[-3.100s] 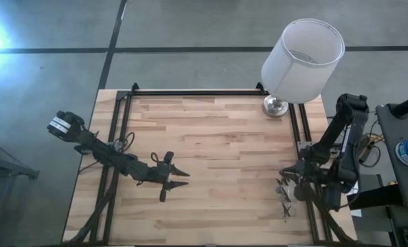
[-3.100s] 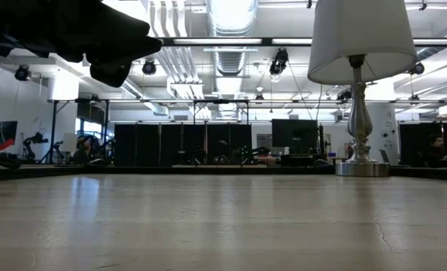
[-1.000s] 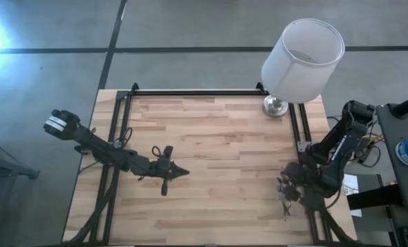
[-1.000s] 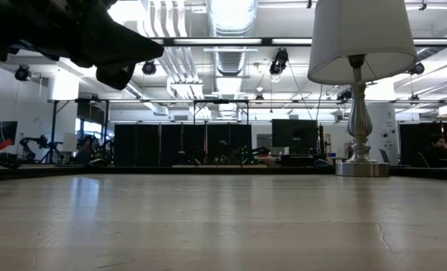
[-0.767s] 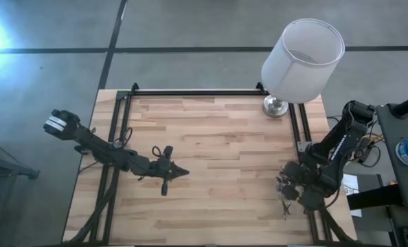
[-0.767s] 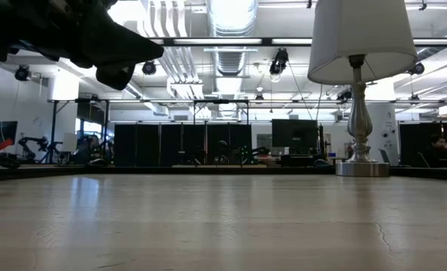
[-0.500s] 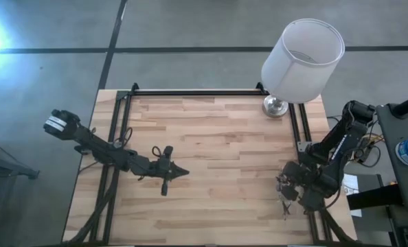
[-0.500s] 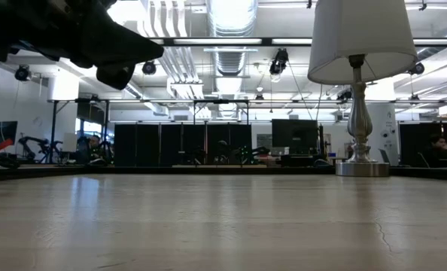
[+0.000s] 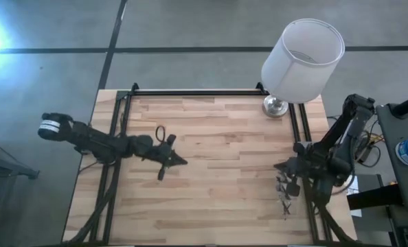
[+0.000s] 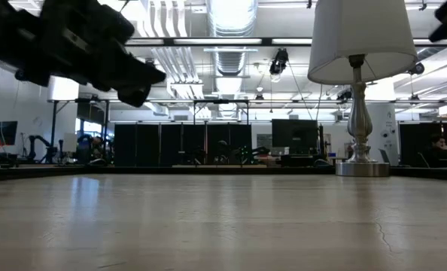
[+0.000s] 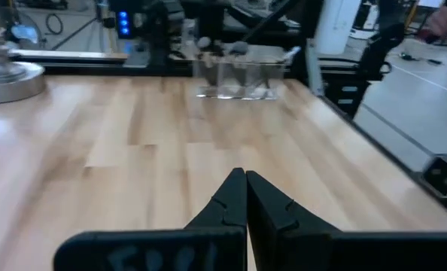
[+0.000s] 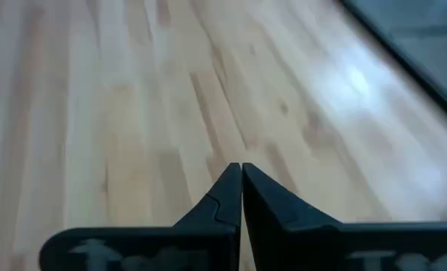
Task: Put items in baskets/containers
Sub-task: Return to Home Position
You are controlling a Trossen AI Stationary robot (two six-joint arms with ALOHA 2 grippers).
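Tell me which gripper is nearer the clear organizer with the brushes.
The right gripper: it is close to the clear organizer, while the left gripper hangs much farther off, toward the opposite side.

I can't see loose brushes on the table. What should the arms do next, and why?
Probably draw both arms back to rest: the left gripper and right gripper are shut and empty, and the brushes seem to stand in the clear organizer at the right edge of the table.
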